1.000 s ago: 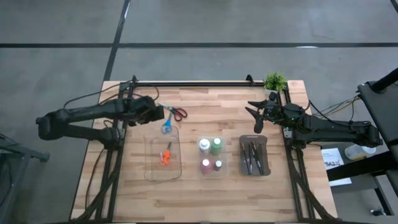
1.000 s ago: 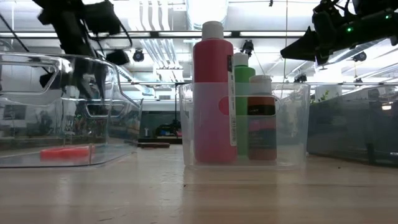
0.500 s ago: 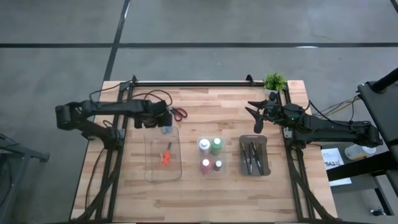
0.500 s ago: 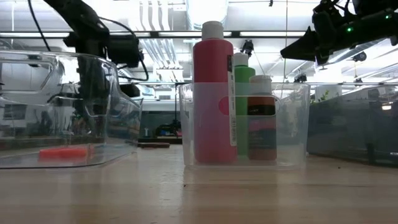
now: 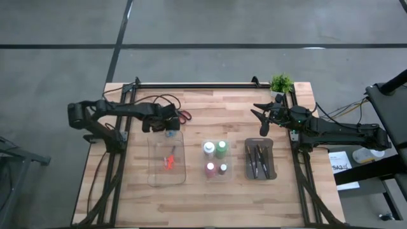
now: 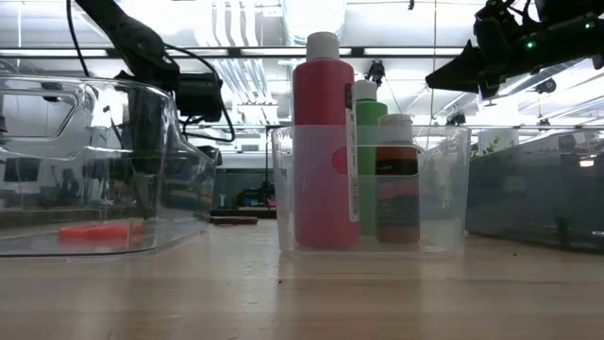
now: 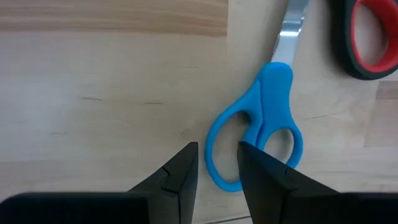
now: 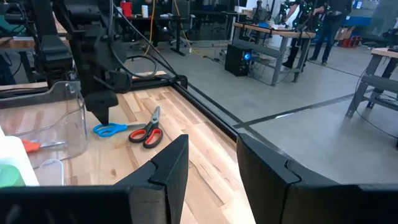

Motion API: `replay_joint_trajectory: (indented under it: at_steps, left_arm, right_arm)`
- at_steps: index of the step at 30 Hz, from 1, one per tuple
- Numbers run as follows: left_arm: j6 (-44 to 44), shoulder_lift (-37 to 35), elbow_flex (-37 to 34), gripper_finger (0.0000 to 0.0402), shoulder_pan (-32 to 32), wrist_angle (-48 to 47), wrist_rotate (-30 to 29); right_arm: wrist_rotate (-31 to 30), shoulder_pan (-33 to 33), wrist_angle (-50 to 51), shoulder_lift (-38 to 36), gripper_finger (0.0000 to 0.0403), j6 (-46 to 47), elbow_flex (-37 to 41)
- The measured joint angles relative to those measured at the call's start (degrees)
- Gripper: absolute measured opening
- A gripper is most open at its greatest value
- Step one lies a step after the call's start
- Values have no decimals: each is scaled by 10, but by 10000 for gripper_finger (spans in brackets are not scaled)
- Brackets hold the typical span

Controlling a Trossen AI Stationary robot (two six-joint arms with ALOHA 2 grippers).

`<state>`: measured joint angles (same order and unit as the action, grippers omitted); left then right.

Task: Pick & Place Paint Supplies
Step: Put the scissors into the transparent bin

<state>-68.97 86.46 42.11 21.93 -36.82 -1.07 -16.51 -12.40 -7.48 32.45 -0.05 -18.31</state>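
Over the blue scissors [image 7: 258, 127], left gripper [image 7: 217, 165] open.
Its fingers straddle one blue handle loop on the wooden table [image 5: 222, 108], beside the red scissors [image 7: 367, 37]. Right gripper [image 5: 262, 116] hangs open near the potted plant [image 5: 280, 83], holding nothing.

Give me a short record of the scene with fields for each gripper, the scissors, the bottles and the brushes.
left gripper: open, over the blue scissors lying on the table
right gripper: open, waiting by the potted plant
red scissors: on the table beside the blue pair
orange scissors: in the clear tray
paint bottles: four, in a clear bin
paintbrushes: in the dark grey tray
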Motion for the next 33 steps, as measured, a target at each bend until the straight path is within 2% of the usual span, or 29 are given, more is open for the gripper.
replay_joint_trajectory:
  at_steps: [5, 22, 33]
  left_arm:
    - [2, 15, 0, 122, 7, 6, 20]
    - [15, 25, 0, 122, 11, 12, 22]
    - [17, 25, 1, 122, 25, -26, 22]
  right_arm:
    - [0, 0, 0, 0, 131, 0, 0]
    - [0, 0, 0, 0, 131, 0, 0]
    - [0, 0, 0, 0, 131, 0, 0]
